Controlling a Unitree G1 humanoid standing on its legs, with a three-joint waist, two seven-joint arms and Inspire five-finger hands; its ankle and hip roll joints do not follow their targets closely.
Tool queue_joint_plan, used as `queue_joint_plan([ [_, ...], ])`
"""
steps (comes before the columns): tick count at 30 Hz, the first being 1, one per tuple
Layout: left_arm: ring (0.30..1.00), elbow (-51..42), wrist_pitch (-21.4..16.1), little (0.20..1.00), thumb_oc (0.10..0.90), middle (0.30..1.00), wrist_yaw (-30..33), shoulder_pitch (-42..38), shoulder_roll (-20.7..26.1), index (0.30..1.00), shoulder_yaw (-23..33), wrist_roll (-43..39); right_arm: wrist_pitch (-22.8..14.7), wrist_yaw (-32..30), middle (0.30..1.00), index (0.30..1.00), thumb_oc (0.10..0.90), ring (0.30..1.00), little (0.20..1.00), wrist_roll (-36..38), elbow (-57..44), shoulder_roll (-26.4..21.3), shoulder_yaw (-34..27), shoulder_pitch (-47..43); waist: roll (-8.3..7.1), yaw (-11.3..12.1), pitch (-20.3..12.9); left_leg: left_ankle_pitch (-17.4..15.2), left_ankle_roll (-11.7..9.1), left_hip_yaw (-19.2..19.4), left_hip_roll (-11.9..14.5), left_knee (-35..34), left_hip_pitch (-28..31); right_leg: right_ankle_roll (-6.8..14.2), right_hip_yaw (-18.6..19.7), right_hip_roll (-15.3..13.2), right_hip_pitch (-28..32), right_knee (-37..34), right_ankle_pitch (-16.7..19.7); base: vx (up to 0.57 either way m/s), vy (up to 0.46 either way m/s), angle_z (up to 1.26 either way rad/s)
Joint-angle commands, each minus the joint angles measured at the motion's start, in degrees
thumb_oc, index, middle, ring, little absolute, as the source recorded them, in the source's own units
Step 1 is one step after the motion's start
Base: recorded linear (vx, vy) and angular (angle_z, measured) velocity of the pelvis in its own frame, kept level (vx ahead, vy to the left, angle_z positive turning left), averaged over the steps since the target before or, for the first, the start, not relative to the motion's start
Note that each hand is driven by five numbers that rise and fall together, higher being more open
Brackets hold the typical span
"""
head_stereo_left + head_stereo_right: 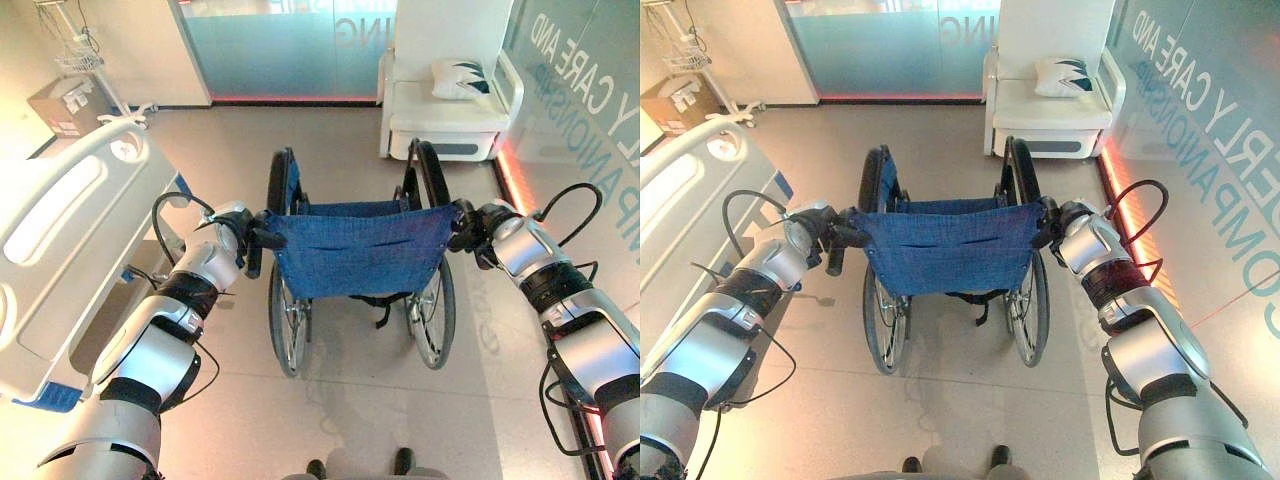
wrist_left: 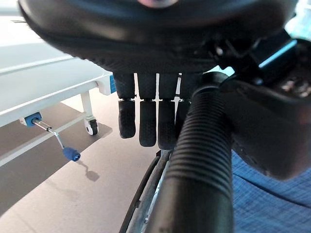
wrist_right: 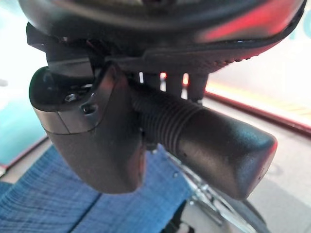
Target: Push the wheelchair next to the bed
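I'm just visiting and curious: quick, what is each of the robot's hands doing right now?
Left hand: closed on the black ribbed left push handle of the blue-backed wheelchair.
Right hand: closed on the black ribbed right push handle.

The blue-fabric folding wheelchair [image 1: 355, 270] stands in the middle of the grey floor [image 1: 350, 420], its back towards the robot. The left hand [image 1: 243, 236] sits at the wheelchair's left push handle [image 2: 199, 165], the right hand [image 1: 470, 226] at the right push handle [image 3: 204, 141]. The white hospital bed [image 1: 70, 240] lies to the left of the wheelchair, just beside the left arm. Ahead and to the right, well apart from the wheelchair, a white armchair [image 1: 445, 120] stands against the far wall with a patterned cushion [image 1: 460, 78] on its seat. A cardboard box [image 1: 65, 105] sits on the floor far left, behind the bed, beside a wire stand [image 1: 85, 55].
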Motion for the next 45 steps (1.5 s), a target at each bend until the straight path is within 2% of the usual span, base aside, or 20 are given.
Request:
queue_joint_plan([
  [1,0.300,2.3,-7.1,0.300,0.400,0.300,1.9,6.7,1.6,0.300,-3.1,-2.9,-12.2,0.9,0.300,0.300,0.400,0.300,0.300,0.6,-2.3,-1.7,3.0,0.9,-2.26,1.6,1.1,-1.1,0.5,0.5,-2.0,2.0,-2.1,-0.4,0.5,-0.3,0.4,5.0,-5.1,0.00,0.000,0.00],
  [6,0.300,1.6,-6.7,0.300,0.400,0.300,2.9,4.8,1.7,0.300,-3.3,-5.2,-12.9,0.5,0.300,0.300,0.400,0.300,0.300,-0.2,-1.9,-2.0,3.1,-0.6,-2.25,1.7,1.0,-1.3,0.5,0.4,-2.0,2.3,-1.9,-0.5,0.3,-0.3,0.5,5.4,-5.3,0.01,0.002,0.00],
  [14,0.300,2.2,-6.2,0.300,0.400,0.300,-0.8,1.6,0.5,0.300,-6.3,-0.1,-12.2,0.7,0.300,0.300,0.400,0.300,0.300,-2.6,-1.3,-2.5,4.5,-4.9,-2.52,1.7,1.9,-2.2,1.1,0.1,-2.3,3.5,-2.1,-0.7,0.4,-0.6,0.4,6.5,-5.8,0.00,0.005,0.00],
  [21,0.300,4.9,-5.4,0.300,0.400,0.300,-1.1,0.3,-0.7,0.300,-7.3,-1.4,-13.8,-0.7,0.300,0.300,0.400,0.300,0.300,-1.8,-0.4,-1.9,5.9,-8.3,-2.77,1.6,2.6,-3.5,2.1,0.5,-2.7,5.8,-3.0,-0.3,1.0,-1.7,-0.7,8.8,-6.4,0.03,0.096,0.01],
  [25,0.300,5.6,-6.6,0.300,0.400,0.300,0.6,-0.6,0.0,0.300,-6.7,-3.9,-15.1,-1.1,0.300,0.300,0.400,0.300,0.300,0.2,0.3,-1.0,6.0,-8.7,-2.21,2.0,4.2,-4.0,3.6,0.9,-3.1,7.6,-4.4,0.6,1.5,-4.0,-3.7,17.1,-8.2,0.03,0.157,0.01],
  [28,0.300,5.0,-7.9,0.300,0.400,0.300,1.5,-1.6,1.3,0.300,-6.6,-5.8,-16.3,-2.0,0.300,0.300,0.400,0.300,0.300,0.8,-0.1,-1.9,6.0,-8.3,-1.46,2.0,6.1,-4.2,4.9,0.4,-3.8,8.6,-5.8,1.7,3.3,-6.2,-9.7,31.0,-4.0,0.04,0.146,-0.03],
  [29,0.300,3.9,-8.6,0.300,0.400,0.300,2.1,-1.6,2.1,0.300,-6.5,-6.5,-17.1,-2.8,0.300,0.300,0.400,0.300,0.300,1.8,-0.7,-3.2,5.5,-7.1,-1.16,1.4,7.4,-4.6,5.2,-0.9,-4.3,9.2,-5.7,2.1,4.6,-5.7,-13.1,36.3,-1.5,0.15,0.102,-0.05],
  [30,0.300,3.5,-8.5,0.300,0.400,0.300,2.3,-1.3,2.3,0.300,-6.4,-6.5,-17.5,-2.9,0.300,0.300,0.400,0.300,0.300,1.7,-1.1,-3.6,5.3,-6.5,-1.30,1.2,7.7,-4.8,5.2,-1.3,-4.7,9.2,-5.5,2.2,4.8,-5.9,-13.8,36.2,-0.5,0.28,0.010,0.06],
  [31,0.300,2.2,-8.1,0.300,0.400,0.300,2.9,-0.2,2.3,0.300,-5.8,-6.5,-17.8,-2.9,0.300,0.300,0.400,0.300,0.300,1.1,-2.3,-4.1,4.7,-5.0,-2.03,0.8,8.3,-5.3,5.0,-2.0,-5.7,9.2,-4.7,2.5,4.8,-6.7,-15.0,32.2,2.0,0.35,-0.089,0.11],
  [33,0.300,-1.7,-6.1,0.300,0.400,0.300,3.9,2.1,2.3,0.300,-3.8,-6.0,-18.1,-2.4,0.300,0.300,0.400,0.300,0.300,-1.0,-4.8,-4.6,2.8,-2.7,-2.90,-0.4,9.4,-6.8,4.3,-3.5,-7.3,8.6,-2.3,2.7,4.4,-8.0,-16.9,22.1,4.8,0.35,-0.139,0.01],
  [34,0.300,-2.3,-5.8,0.300,0.400,0.300,4.0,2.4,2.4,0.300,-3.6,-6.1,-18.0,-2.4,0.300,0.300,0.400,0.300,0.300,-1.4,-5.3,-4.7,2.6,-2.4,-2.86,-0.8,9.6,-7.3,4.2,-3.9,-7.3,8.4,-1.7,2.9,4.2,-8.0,-17.0,19.5,5.1,0.32,-0.192,-0.11],
  [35,0.300,-3.3,-5.5,0.300,0.400,0.300,4.6,2.6,2.8,0.300,-2.8,-6.7,-18.3,-2.0,0.300,0.300,0.400,0.300,0.300,-2.6,-6.1,-5.1,1.8,-1.9,-3.06,-1.8,10.1,-8.6,4.1,-4.8,-7.8,7.8,-0.2,3.6,4.4,-8.0,-18.7,11.9,6.9,0.38,-0.225,0.01],
  [37,0.300,-3.0,-7.0,0.300,0.400,0.300,5.2,2.0,3.5,0.300,-2.2,-7.1,-18.8,-0.8,0.300,0.300,0.400,0.300,0.300,-3.3,-6.1,-5.9,1.2,-2.3,-2.69,-2.9,10.4,-10.1,4.5,-6.3,-7.7,7.8,0.8,4.1,7.1,-6.7,-19.4,5.0,8.2,0.38,-0.262,0.31],
  [39,0.300,-2.8,-7.9,0.300,0.400,0.300,5.5,1.4,3.9,0.300,-1.9,-7.5,-18.9,-0.5,0.300,0.300,0.400,0.300,0.300,-3.2,-5.7,-6.2,1.3,-3.2,-2.83,-3.2,10.3,-11.0,4.5,-6.9,-7.6,8.5,0.7,3.9,8.3,-6.1,-19.1,5.1,8.3,0.19,-0.247,0.46],
  [40,0.300,-2.1,-9.5,0.300,0.400,0.300,5.6,0.8,4.3,0.300,-1.7,-8.1,-18.6,-1.2,0.300,0.300,0.400,0.300,0.300,-1.6,-4.9,-6.5,1.9,-3.7,-3.52,-3.3,9.9,-11.9,4.5,-7.1,-7.4,11.1,-0.8,4.0,9.0,-5.9,-18.4,4.4,7.5,0.27,-0.368,0.50],
  [42,0.300,-1.2,-10.6,0.300,0.400,0.300,6.4,0.4,4.2,0.300,-2.5,-11.4,-18.1,-0.6,0.300,0.300,0.400,0.300,0.300,-0.1,-4.4,-6.8,2.8,-4.0,-4.33,-3.9,8.8,-13.7,2.9,-5.1,-4.1,15.2,-0.7,4.0,8.3,-6.8,-19.0,10.2,6.2,0.41,-0.394,0.62],
  [45,0.300,-0.9,-11.6,0.300,0.400,0.300,7.2,0.8,3.6,0.300,-2.9,-12.5,-18.3,0.1,0.300,0.300,0.400,0.300,0.300,1.2,-3.7,-7.7,2.8,-2.6,-4.37,-5.3,7.4,-13.2,0.6,-2.2,1.7,14.5,2.5,3.1,6.6,-6.8,-19.7,13.8,4.5,0.41,-0.256,0.53],
])
